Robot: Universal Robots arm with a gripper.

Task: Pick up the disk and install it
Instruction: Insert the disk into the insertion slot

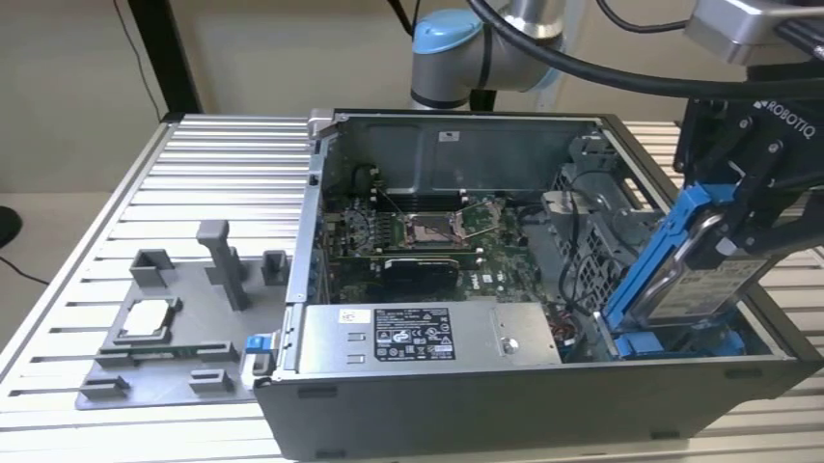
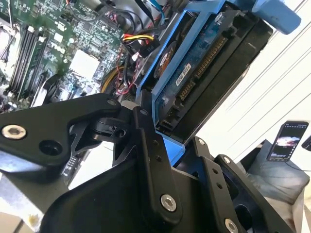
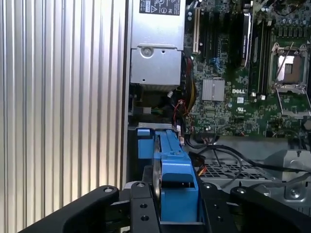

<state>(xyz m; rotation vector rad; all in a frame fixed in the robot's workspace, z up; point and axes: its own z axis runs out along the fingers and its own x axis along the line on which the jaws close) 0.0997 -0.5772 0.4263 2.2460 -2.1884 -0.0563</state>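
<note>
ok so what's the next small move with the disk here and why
Probably ease the disk down into the blue bay. The gripper holds it tilted, lower end near that bay inside the case, upper end well above the rim.

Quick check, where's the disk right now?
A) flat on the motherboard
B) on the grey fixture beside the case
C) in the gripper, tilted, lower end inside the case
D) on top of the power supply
C: the gripper is clamped on the disk, which leans with its lower end inside the computer case.
</note>
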